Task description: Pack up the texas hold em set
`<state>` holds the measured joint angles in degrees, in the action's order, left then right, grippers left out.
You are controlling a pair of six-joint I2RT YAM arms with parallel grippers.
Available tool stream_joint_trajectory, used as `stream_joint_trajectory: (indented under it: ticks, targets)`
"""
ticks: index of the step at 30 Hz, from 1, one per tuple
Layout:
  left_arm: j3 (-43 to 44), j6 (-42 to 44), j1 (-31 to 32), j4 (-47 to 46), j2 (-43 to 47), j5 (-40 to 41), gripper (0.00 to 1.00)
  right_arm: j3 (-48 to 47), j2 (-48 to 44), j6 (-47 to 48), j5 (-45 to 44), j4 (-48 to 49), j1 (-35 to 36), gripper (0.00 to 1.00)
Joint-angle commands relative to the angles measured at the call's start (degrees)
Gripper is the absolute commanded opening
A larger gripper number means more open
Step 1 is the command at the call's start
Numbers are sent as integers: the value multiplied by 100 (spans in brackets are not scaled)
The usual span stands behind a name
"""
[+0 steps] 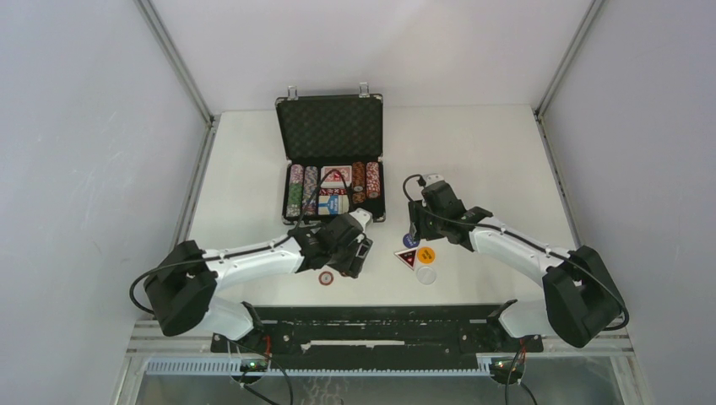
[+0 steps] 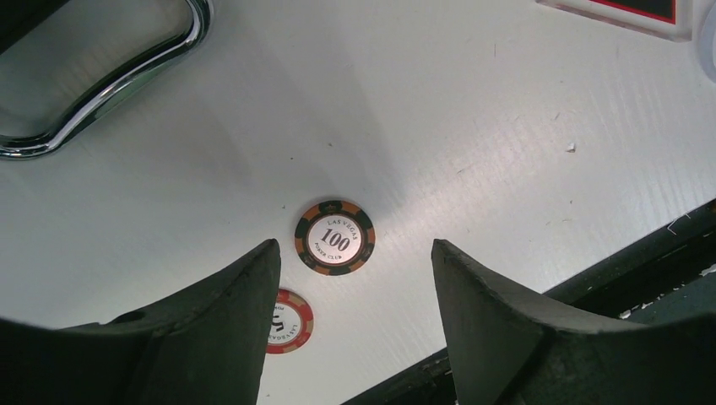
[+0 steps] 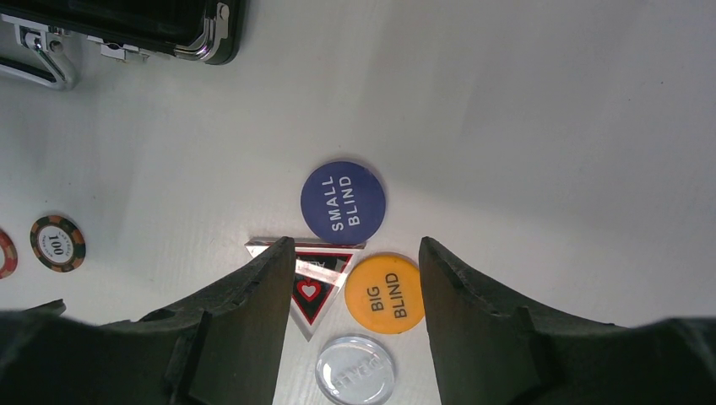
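Observation:
The black silver-edged case (image 1: 329,126) lies open at the back, with rows of striped chips (image 1: 295,190) and a red card deck (image 1: 336,175) inside. On the table just beyond my open left gripper (image 2: 355,245) lies a black-and-orange 100 chip (image 2: 334,237). A red chip (image 2: 290,321) is half hidden by its left finger. My right gripper (image 3: 356,242) hangs open above the dealer buttons: blue SMALL BLIND (image 3: 344,202), orange BIG BLIND (image 3: 384,294), a clear triangle with a red heart (image 3: 317,283) and a clear round one (image 3: 355,369). Neither gripper holds anything.
The case's chrome handle (image 2: 101,76) sticks out toward the left gripper. A black rail (image 1: 380,325) runs along the table's near edge, close in front of the loose chips. Grey walls with metal posts (image 1: 181,67) close in both sides of the white table (image 1: 490,152).

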<state>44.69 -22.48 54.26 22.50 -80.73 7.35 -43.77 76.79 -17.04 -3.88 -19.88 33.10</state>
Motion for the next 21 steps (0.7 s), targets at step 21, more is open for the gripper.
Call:
stream_joint_trajectory:
  ticks: [21]
  targets:
    - [-150,11,-131,-219,-662,-212,63,0,84,-30,49,243,30,63]
